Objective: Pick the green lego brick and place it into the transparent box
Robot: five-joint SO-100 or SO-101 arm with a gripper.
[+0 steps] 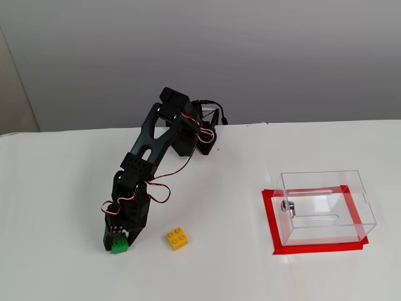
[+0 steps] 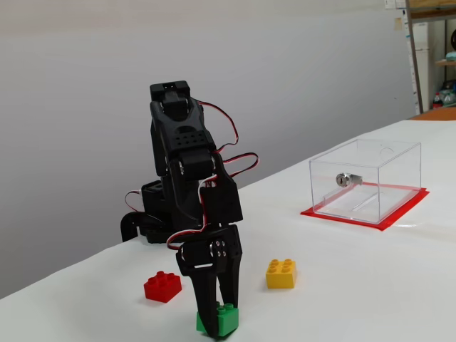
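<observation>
The green lego brick [image 1: 119, 246] [image 2: 226, 320] sits between the fingers of my black gripper [image 1: 117, 243] [image 2: 216, 319], which is shut on it. In both fixed views the brick is at table level or barely above it; I cannot tell which. The transparent box [image 1: 325, 207] [image 2: 367, 179] stands on a red tape patch far to the right, its walls clear and a small metal fitting on one wall. The arm reaches down from its base [image 1: 197, 135] at the back of the white table.
A yellow studded brick [image 1: 178, 237] [image 2: 281, 273] lies just right of the gripper. A red brick [image 2: 162, 286] lies behind the gripper in a fixed view, hidden by the arm in the other. White table surface stretches between the bricks and the box.
</observation>
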